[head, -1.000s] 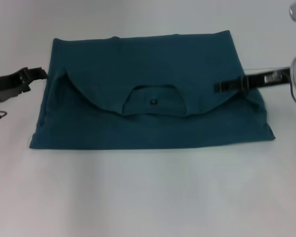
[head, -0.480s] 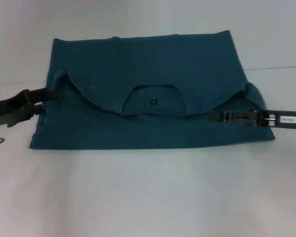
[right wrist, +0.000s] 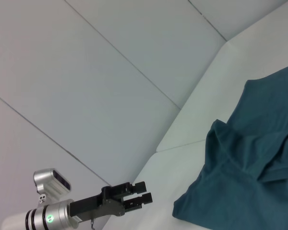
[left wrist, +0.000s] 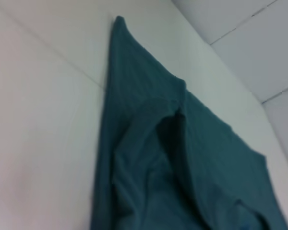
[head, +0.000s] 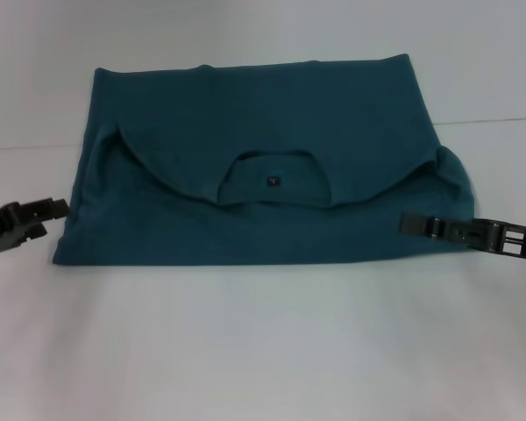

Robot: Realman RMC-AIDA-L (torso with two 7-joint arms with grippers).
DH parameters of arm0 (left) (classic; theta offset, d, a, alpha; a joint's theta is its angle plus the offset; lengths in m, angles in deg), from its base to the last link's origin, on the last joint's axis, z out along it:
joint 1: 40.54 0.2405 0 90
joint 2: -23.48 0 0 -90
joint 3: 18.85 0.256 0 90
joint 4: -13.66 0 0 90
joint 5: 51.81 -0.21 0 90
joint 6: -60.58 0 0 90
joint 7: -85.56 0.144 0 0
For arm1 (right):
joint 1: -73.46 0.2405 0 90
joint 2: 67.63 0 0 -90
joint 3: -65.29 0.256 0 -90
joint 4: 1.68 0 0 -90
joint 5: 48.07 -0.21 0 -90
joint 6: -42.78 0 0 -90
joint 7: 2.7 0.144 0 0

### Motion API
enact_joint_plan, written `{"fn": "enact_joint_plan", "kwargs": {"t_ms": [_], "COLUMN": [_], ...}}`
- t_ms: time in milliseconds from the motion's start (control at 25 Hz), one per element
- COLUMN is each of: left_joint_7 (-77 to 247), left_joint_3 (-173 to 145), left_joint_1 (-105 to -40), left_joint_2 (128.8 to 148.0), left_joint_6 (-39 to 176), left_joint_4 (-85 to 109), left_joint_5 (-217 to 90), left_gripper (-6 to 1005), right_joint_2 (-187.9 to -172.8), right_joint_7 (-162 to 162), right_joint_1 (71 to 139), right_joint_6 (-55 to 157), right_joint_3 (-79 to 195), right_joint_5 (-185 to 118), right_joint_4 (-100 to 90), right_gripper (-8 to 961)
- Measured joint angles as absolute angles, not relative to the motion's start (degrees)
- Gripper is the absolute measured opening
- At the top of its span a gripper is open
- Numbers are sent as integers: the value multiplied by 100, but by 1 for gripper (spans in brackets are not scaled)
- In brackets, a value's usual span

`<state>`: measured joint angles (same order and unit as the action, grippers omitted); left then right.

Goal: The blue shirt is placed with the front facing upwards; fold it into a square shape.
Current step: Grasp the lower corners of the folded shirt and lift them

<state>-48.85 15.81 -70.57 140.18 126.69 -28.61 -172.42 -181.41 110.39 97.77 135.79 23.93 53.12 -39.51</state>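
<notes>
Head view: the dark teal-blue cotton short-sleeved shirt lies half-folded on the white worktop, collar and small dark neck label showing at its middle. The left end effector sits just beside its near-left corner, fingers slightly spread and empty. The right end effector lies over the near-right edge; whether it pinches cloth I cannot tell.

Black left hand on silver, green-lit wrist.
</notes>
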Motion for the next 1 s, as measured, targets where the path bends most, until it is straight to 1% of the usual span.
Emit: {"fn": "enact_joint_plan", "kwargs": {"t_ms": [200,480,720,1000], "left_joint_7": [-3713,-4089,-4351,-4363], "left_joint_3": [1629,1604,1638,1815], "left_joint_1": [-7131,-7228,-7276,-7326], "left_joint_2": [14061,13995,13985,14006], "left_joint_6": [12191,12066,12033,11436], "left_joint_4": [-2623,-2349,-2352,-2156], "left_joint_5": [-17243,-17330,-17366,-17365], "left_gripper": [631,649,664,807], "right_joint_2": [-18089,-18085,-18083,-18083], "right_joint_7": [10947,10953,10961,10955], "right_joint_1": [9808,9812,9819,9808], "right_joint_6": [13526,13482,13471,13424], "right_joint_3": [2419,2433,2433,2433], "right_joint_5": [5313,5311,5309,5309], "right_joint_4": [-3801,-3797,-3798,-3797], "right_gripper": [886,886,886,887]}}
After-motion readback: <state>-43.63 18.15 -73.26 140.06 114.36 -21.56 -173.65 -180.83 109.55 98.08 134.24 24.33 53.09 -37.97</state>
